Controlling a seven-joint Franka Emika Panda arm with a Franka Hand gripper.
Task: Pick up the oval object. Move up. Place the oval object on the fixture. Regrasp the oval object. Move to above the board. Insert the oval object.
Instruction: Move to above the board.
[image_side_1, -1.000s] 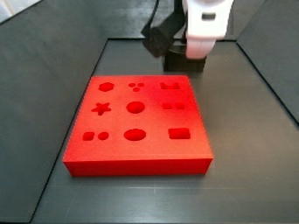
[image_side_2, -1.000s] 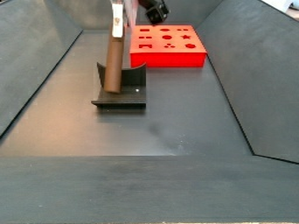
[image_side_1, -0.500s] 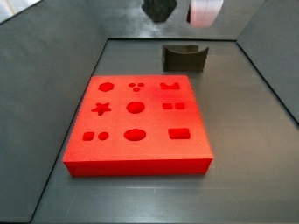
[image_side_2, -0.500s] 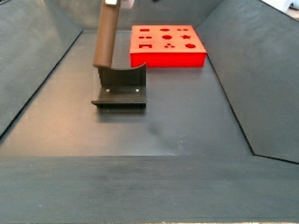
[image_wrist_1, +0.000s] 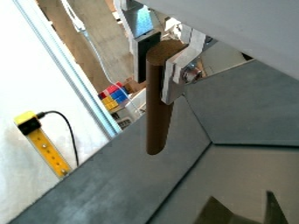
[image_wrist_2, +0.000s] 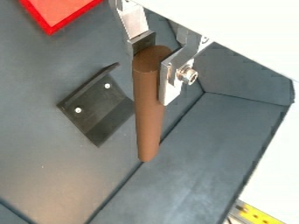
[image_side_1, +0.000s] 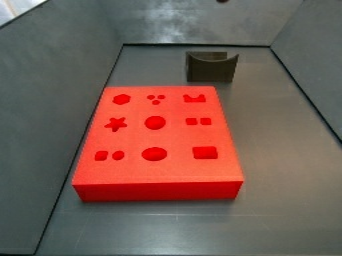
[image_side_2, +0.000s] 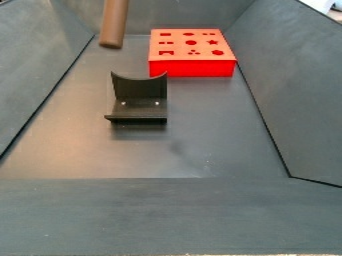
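Hand (image_wrist_2: 155, 54) (clamping oval object (image_wrist_2: 146, 105)) above fixture (image_wrist_2: 93, 109).

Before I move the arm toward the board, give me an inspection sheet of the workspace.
Surface: dark grey floor, bare apart from the job's things.
Oval object: brown peg held at its upper end, hanging clear above the floor; its lower end shows in a side view.
Fixture: vacant, notch upward.
Board: red board flat, holes unfilled.
Clutter: nothing seen on the floor.
Claw: claw shut on the peg, raised out of both side views.
Cables: black cable outside the enclosure wall.
Surroundings: yellow post and coloured blocks beyond the wall.
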